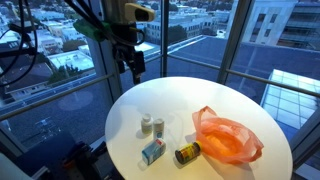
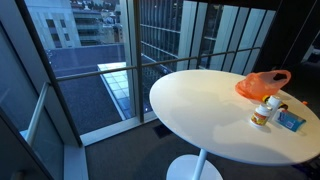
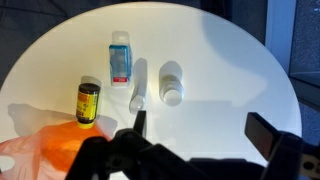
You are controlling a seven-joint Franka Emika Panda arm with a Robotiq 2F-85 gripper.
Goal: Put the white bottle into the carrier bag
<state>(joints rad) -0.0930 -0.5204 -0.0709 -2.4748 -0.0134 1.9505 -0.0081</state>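
— Where did the white bottle (image 3: 172, 83) stand from the gripper (image 3: 200, 130)?

— Ahead of it and lower down, on the round white table (image 3: 235, 60). It was roughly in line with the gap between the jaws, a little toward the finger on the bag's side. A second white bottle (image 3: 137, 97) stood just beside it (I couldn't tell which one the task meant).

— And the gripper itself?

— Spread wide and holding nothing, well apart from both bottles.

— The bottle's long axis?

— Upright, going by an exterior view. I judged the next move to be forward and down, with one finger on either side.

— And the bag?

— The orange carrier bag (image 3: 45, 150) lay off to one side of the gripper, past a yellow-labelled jar (image 3: 88, 102). The bottle wasn't in it yet.
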